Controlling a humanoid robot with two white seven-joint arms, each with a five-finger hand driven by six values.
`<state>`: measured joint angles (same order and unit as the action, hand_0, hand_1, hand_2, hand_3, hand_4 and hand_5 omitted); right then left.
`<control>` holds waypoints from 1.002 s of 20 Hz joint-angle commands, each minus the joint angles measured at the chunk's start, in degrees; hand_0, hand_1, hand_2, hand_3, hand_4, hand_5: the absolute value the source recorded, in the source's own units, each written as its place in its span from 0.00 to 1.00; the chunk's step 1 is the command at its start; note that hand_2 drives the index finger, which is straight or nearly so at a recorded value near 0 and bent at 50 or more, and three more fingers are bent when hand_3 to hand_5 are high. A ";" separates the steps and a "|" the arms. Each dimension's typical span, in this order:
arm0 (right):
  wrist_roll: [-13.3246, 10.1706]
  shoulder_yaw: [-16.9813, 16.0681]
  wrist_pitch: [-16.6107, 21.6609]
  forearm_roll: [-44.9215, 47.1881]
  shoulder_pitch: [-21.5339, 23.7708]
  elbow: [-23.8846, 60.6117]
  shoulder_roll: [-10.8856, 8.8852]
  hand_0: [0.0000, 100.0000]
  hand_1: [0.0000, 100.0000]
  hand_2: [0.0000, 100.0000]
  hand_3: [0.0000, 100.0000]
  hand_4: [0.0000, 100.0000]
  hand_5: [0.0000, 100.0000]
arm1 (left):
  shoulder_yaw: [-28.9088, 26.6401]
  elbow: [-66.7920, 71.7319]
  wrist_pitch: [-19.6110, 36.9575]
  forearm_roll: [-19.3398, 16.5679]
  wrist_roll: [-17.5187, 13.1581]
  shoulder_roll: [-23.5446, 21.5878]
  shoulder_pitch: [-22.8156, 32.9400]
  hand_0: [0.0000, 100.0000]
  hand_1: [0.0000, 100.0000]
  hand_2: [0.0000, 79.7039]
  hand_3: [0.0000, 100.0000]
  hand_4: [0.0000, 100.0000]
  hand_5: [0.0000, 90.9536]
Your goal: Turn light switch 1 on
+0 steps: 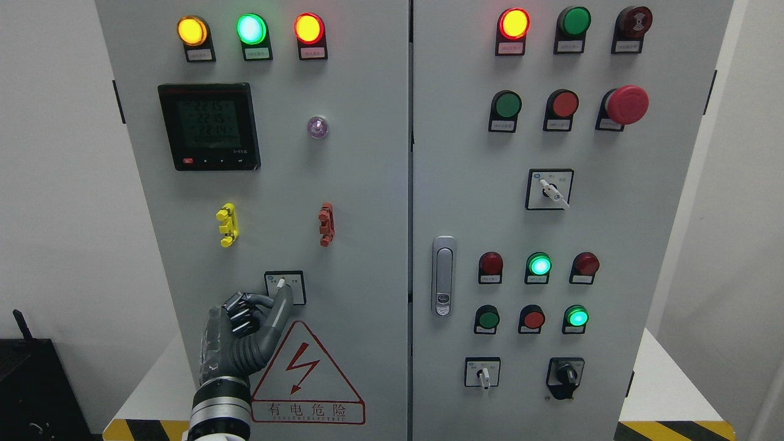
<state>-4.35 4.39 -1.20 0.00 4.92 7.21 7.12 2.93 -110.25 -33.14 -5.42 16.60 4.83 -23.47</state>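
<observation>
One hand in frame: my left hand, rising from the bottom edge left of centre. Thumb extended, its tip and the bent index finger's at the white lever of light switch 1, a small square-framed selector low on the left cabinet door, lower centre-left of frame. Remaining fingers clenched toward the palm, grasping nothing. Lever tilts slightly left of upright. Red warning triangle sits just below the switch. Yellow, green and red lamps glow upper left.
</observation>
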 commanded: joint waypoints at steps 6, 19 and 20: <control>0.04 0.00 -0.03 1.41 0.00 0.00 0.00 0.00 0.00 0.00 0.00 0.00 0.00 | 0.41 0.12 0.01 -0.21 -0.07 0.00 0.00 0.31 0.65 0.78 0.98 0.98 0.97; 0.04 0.00 -0.03 1.41 0.00 0.00 0.00 0.00 0.00 0.00 0.00 0.00 0.00 | 0.50 0.38 0.01 -0.21 -0.07 0.00 0.00 0.33 0.64 0.77 0.98 0.98 0.97; 0.04 0.00 -0.03 1.41 0.00 0.00 0.00 0.00 0.00 0.00 0.00 0.00 0.00 | 0.41 0.38 0.01 -0.21 -0.07 0.00 0.00 0.33 0.63 0.77 0.98 0.98 0.97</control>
<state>-4.35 4.40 -1.20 0.00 4.92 7.21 7.12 3.28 -109.99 -33.15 -5.62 16.55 4.83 -23.48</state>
